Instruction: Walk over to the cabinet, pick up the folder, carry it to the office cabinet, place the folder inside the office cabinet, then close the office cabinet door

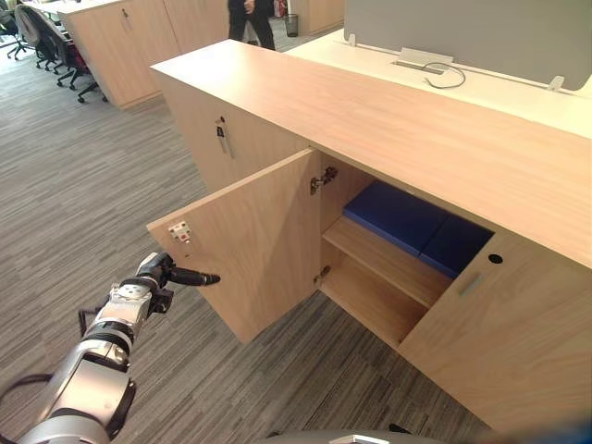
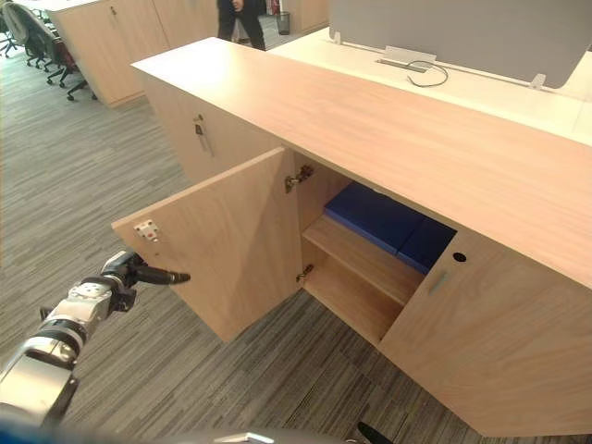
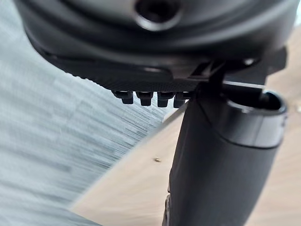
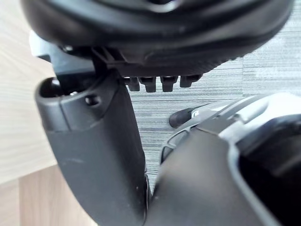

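Note:
The office cabinet point(image 1: 388, 111) stands in front of me with its left door point(image 1: 250, 240) swung open towards me. A blue folder point(image 1: 416, 227) lies flat on the upper shelf inside, also visible as the blue folder point(image 2: 388, 220). My left hand point(image 1: 153, 277) is low beside the door's free edge, its straight dark fingertips point(image 1: 199, 277) pointing at the door's inner face and almost touching it. In the left wrist view the left hand point(image 3: 216, 165) shows its thumb against the pale door panel point(image 3: 127, 188). My right hand point(image 4: 94, 155) hangs idle beside light wood, holding nothing.
The cabinet's right door point(image 1: 499, 342) is closed. A second closed door point(image 1: 222, 134) with a key in it lies further left. A desk point(image 1: 435, 69) with a cable stands behind the cabinet. A person point(image 1: 250, 18) stands at the back, and office chairs point(image 1: 51, 46) are far left.

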Controlling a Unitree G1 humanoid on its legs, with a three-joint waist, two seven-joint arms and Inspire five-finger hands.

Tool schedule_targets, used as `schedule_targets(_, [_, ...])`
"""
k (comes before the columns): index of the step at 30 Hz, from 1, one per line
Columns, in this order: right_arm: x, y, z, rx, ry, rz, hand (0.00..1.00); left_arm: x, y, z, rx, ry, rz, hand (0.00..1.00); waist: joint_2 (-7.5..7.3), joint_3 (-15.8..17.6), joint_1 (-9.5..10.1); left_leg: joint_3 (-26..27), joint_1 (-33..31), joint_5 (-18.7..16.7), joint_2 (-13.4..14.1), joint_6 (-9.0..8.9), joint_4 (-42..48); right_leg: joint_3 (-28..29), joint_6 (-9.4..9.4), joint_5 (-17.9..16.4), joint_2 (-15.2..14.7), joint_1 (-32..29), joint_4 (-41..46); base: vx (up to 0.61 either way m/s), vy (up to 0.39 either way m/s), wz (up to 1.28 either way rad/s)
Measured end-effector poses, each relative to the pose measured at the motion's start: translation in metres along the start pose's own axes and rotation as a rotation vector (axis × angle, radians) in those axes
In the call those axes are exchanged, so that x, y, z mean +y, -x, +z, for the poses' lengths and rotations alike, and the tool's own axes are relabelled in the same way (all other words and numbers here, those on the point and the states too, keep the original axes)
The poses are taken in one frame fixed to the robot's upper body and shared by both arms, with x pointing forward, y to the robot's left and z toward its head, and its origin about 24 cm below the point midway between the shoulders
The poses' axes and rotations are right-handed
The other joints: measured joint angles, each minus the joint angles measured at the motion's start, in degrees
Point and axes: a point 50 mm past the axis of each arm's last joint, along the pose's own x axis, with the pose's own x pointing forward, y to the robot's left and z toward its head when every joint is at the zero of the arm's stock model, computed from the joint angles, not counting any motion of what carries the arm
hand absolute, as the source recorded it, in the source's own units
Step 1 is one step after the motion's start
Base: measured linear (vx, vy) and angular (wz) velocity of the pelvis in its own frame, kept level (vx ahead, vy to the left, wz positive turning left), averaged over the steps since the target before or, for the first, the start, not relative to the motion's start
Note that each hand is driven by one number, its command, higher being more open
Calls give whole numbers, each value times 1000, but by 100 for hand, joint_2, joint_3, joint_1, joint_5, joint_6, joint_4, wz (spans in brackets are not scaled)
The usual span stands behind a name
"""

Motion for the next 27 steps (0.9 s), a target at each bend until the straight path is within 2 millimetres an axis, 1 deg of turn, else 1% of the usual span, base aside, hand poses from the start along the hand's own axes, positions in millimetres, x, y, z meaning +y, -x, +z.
schedule_targets(1, [0,0,0,1,1,0,100,-2,2,2,-4,-82,-35,100,0,0,3,-1,-5,-7,-37,16,0,-20,24,15,-38,1,0,-32,82,11])
schedule_targets(2, [0,0,0,0,9,1,100,-6,5,5,-9,-199,-99,100,1,-4,6,-3,-13,-22,-96,102,1,-24,61,37,-94,2,-3,-31,101,9])
schedule_targets(3, [-1,0,1,-6,35,-1,100,-17,9,9,-25,-334,-193,100,1,-18,10,-10,-21,-47,-169,189,1,-35,119,72,-169,5,-6,-43,158,7])
schedule_targets(4, [-1,0,3,-12,49,3,100,-33,15,13,-47,-451,-306,100,-2,-39,14,-10,-25,-89,-252,251,6,-47,178,109,-256,9,-9,-39,158,7])
schedule_targets(5, [-1,0,4,-14,60,10,100,-48,18,17,-73,-525,-392,100,-1,-63,14,-9,-42,-127,-311,301,25,-57,208,130,-313,9,-9,-26,128,5])
schedule_targets(6, [-1,0,4,-15,68,14,100,-60,21,21,-96,-562,-453,100,-3,-79,13,-9,-58,-152,-348,336,47,-62,240,151,-355,8,-9,-9,99,5])
schedule_targets(7, [0,0,5,-18,90,21,100,-82,28,29,-153,-623,-563,100,-27,-119,2,-9,-115,-198,-420,408,108,-74,284,186,-439,-7,-19,2,124,3])
schedule_targets(8, [1,0,5,-21,102,27,100,-99,36,37,-210,-664,-650,100,-61,-146,-11,-10,-141,-213,-470,455,134,-77,309,212,-487,-12,-36,26,137,-1])
schedule_targets(9, [2,0,4,-22,117,34,100,-116,46,46,-284,-672,-735,100,-99,-189,-40,-4,-165,-230,-516,499,154,-77,336,259,-534,-17,-56,50,117,-3])
schedule_targets(10, [3,0,3,-19,121,41,100,-134,56,59,-384,-654,-808,100,-148,-230,-50,1,-180,-244,-544,526,167,-95,321,311,-556,-15,-95,53,80,-3])
schedule_targets(11, [4,0,2,-15,124,45,100,-141,62,68,-445,-633,-840,100,-184,-253,-51,1,-187,-245,-557,533,167,-103,314,325,-563,-14,-111,55,59,-1])
schedule_targets(12, [8,0,0,-9,138,54,100,-150,77,87,-577,-599,-885,100,-261,-302,-69,-3,-190,-246,-573,541,168,-114,313,333,-574,-9,-121,57,36,-1])
schedule_targets(13, [10,0,-2,-6,152,64,100,-152,92,104,-705,-566,-906,100,-323,-351,-132,-5,-175,-247,-575,542,177,-118,312,333,-577,5,-117,56,26,-2])
schedule_targets(14, [11,0,-2,-6,156,69,100,-151,97,112,-758,-552,-906,100,-337,-376,-155,-6,-171,-247,-574,542,182,-119,312,333,-577,9,-115,48,8,-3])
schedule_targets(15, [12,0,-1,-9,160,75,100,-145,107,126,-849,-512,-895,100,-327,-405,-193,-9,-154,-251,-570,537,185,-121,311,332,-574,24,-113,0,0,0])
schedule_targets(16, [11,0,-1,-10,161,76,100,-141,110,133,-886,-496,-883,100,-300,-421,-201,-11,-150,-256,-568,532,185,-123,308,331,-572,28,-112,0,0,0])
schedule_targets(17, [8,0,1,-12,164,76,100,-134,114,140,-929,-463,-865,100,-223,-458,-205,-21,-149,-262,-566,522,184,-133,301,325,-569,32,-112,5,-8,4])
schedule_targets(18, [5,0,2,-13,168,69,100,-130,115,144,-944,-437,-855,100,-126,-504,-206,-41,-148,-266,-564,518,183,-165,295,319,-566,47,-113,1,-10,8])
schedule_targets(20, [1,0,4,-15,180,65,100,-126,115,141,-935,-422,-854,100,-25,-563,-219,-91,-115,-268,-561,513,176,-220,287,285,-559,104,-116,-4,-19,11])
schedule_targets(23, [-1,0,7,-11,261,63,100,-127,118,129,-914,-383,-868,100,58,-627,-247,-104,-81,-253,-527,499,151,-224,251,221,-519,118,-116,-10,-33,3])
schedule_targets(25, [0,0,9,-12,288,67,100,-128,119,125,-915,-346,-866,100,49,-621,-270,-101,-70,-236,-512,485,132,-220,250,215,-501,118,-117,-5,-19,0])
schedule_targets(27, [4,-1,9,-14,321,79,100,-134,119,116,-916,-236,-852,100,-24,-578,-305,-55,-5,-220,-477,469,101,-180,227,201,-461,142,-120,-3,-39,-11])
